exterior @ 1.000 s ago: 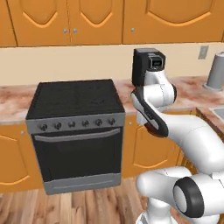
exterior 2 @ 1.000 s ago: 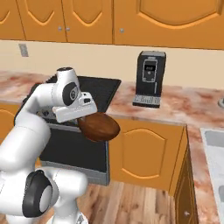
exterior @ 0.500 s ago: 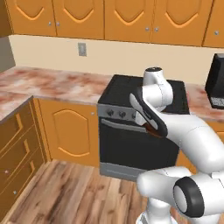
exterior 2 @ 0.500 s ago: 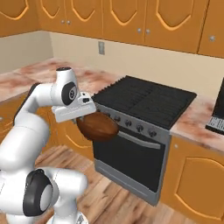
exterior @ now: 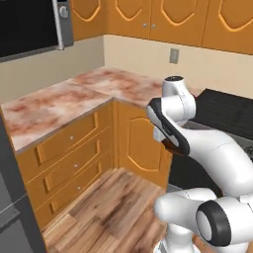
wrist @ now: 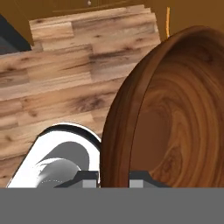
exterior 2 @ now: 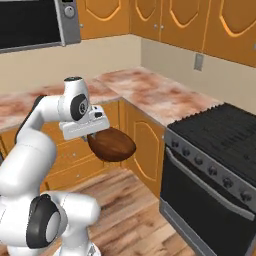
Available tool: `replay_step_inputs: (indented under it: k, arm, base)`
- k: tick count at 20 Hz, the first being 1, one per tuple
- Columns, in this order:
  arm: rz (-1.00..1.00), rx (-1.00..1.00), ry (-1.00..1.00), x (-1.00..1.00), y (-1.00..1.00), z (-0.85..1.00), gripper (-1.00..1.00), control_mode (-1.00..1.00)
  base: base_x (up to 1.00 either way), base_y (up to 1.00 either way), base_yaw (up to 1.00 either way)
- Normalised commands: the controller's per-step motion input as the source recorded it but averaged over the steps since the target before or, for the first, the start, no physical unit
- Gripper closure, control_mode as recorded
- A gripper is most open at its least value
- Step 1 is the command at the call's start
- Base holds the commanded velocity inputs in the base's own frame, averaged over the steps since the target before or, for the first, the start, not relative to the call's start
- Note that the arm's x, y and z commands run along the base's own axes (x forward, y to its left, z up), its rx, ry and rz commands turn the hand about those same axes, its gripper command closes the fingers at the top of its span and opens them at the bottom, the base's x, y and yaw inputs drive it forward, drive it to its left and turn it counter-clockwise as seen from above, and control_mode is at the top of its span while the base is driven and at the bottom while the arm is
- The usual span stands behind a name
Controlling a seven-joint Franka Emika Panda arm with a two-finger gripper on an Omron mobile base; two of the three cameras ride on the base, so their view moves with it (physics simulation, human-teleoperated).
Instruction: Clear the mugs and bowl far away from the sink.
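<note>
The bowl (exterior 2: 113,145) is round, brown and wooden, and hangs tilted on its side in the air above the floor. My gripper (exterior 2: 94,136) is shut on its rim. In the hand view the bowl (wrist: 175,109) stands edge-on with its glossy inside facing right, and my gripper (wrist: 114,177) pinches the rim between both fingertips. A dark sliver of the bowl (exterior: 174,146) peeks out under my forearm in the left base view. The mugs and the sink are out of view.
A marbled corner counter (exterior 2: 150,90) (exterior: 74,94) runs over orange drawers (exterior: 69,158). A black stove (exterior 2: 220,145) (exterior: 225,111) stands to the right. A dark microwave (exterior 2: 30,20) hangs at upper left. Wooden floor (wrist: 65,78) lies below the hand.
The whole scene has swung: the views went from the stove to the corner counter, so the base has turned. The bowl stays in my shut gripper, held the same way.
</note>
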Motion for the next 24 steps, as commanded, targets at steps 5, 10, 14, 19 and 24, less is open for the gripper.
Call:
replay_step_inputs:
  k: [5, 10, 14, 19, 24]
  arm:
    - [0.0, 0.0, 0.0, 0.0, 0.0, 0.0, 1.0, 1.0]
    - [0.0, 0.0, 0.0, 0.0, 0.0, 0.0, 1.0, 1.0]
    - [0.0, 0.0, 0.0, 0.0, 0.0, 0.0, 1.0, 1.0]
    - [0.0, 0.0, 0.0, 0.0, 0.0, 0.0, 1.0, 1.0]
    - [0.0, 0.0, 0.0, 0.0, 0.0, 0.0, 1.0, 1.0]
  base:
    - [0.71, 0.32, 0.58]
    - [0.76, 0.0, 0.59]
    - [0.72, -0.09, 0.54]
    - [0.41, -0.42, 0.48]
    - [0.38, -0.53, 0.43]
